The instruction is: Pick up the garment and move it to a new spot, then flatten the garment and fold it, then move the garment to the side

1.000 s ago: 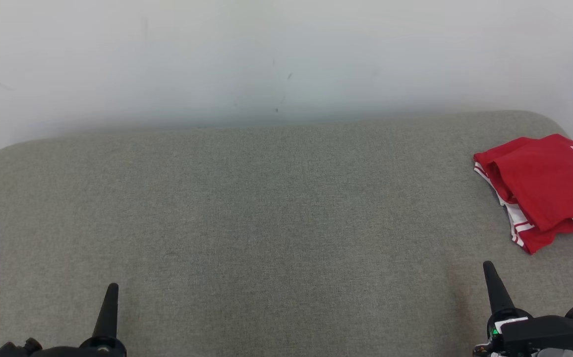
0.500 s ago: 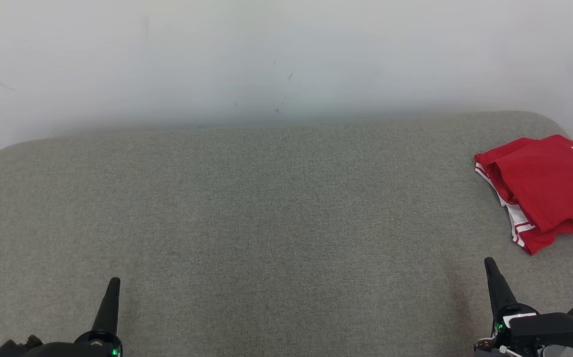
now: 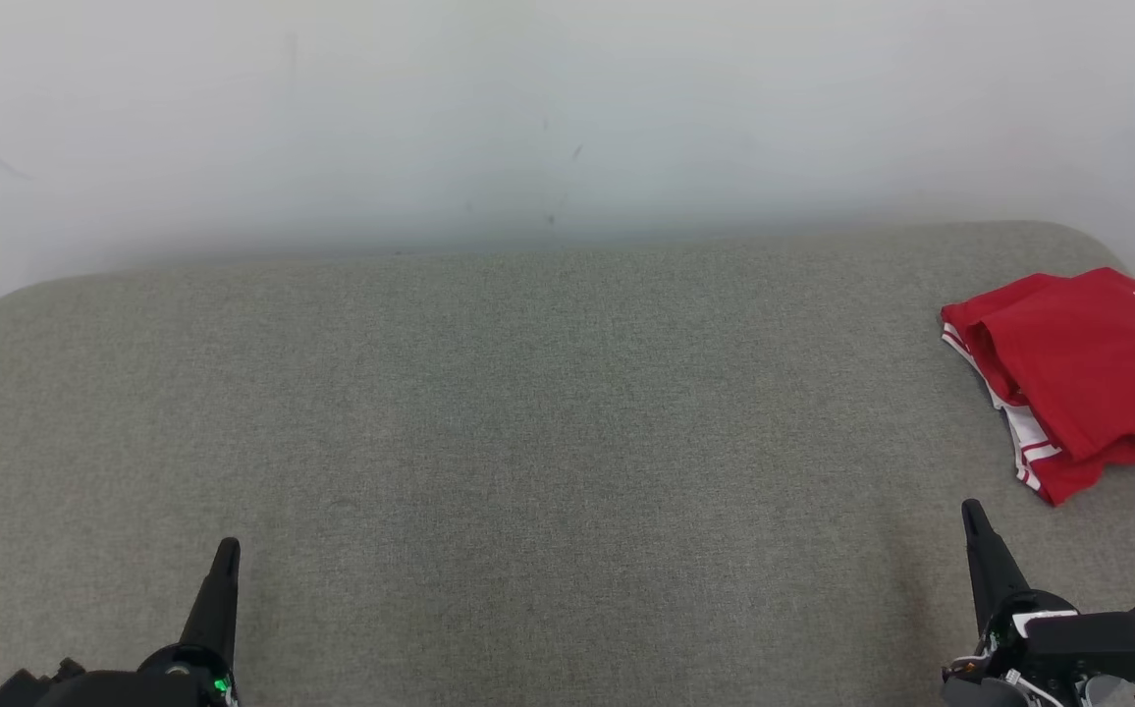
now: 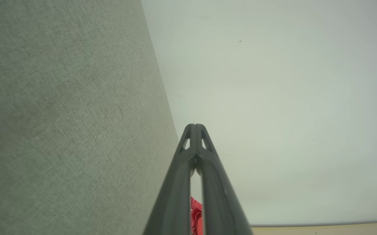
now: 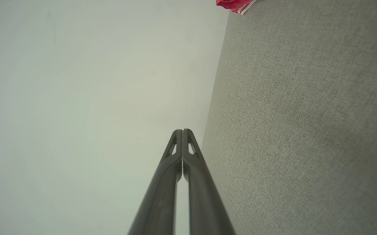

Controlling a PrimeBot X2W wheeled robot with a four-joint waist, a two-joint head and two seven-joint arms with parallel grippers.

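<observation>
Red garment [image 3: 1078, 373] lay folded at the right edge of the cushion [image 3: 528, 412], possibly overhanging. Left end effector [image 3: 227, 550] and right end effector [image 3: 971, 513] were clenched, empty. Slippery fabric could slide off if nudged.

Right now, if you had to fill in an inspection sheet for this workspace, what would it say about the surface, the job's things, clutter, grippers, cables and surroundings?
Surface: grey fabric pad, woven texture, rounded far corners.
Job's things: red jersey, folded, lying at the pad's far right and cut off by the edge of the head view; white stripe trim and part of a dark number show.
Clutter: nothing seen.
Grippers: left gripper shut and empty, low on the left; right gripper shut and empty, low on the right, short of the jersey and not touching it.
Cables: short thin wires at the right gripper's base.
Surroundings: pale wall behind the pad, with a few faint marks.
</observation>
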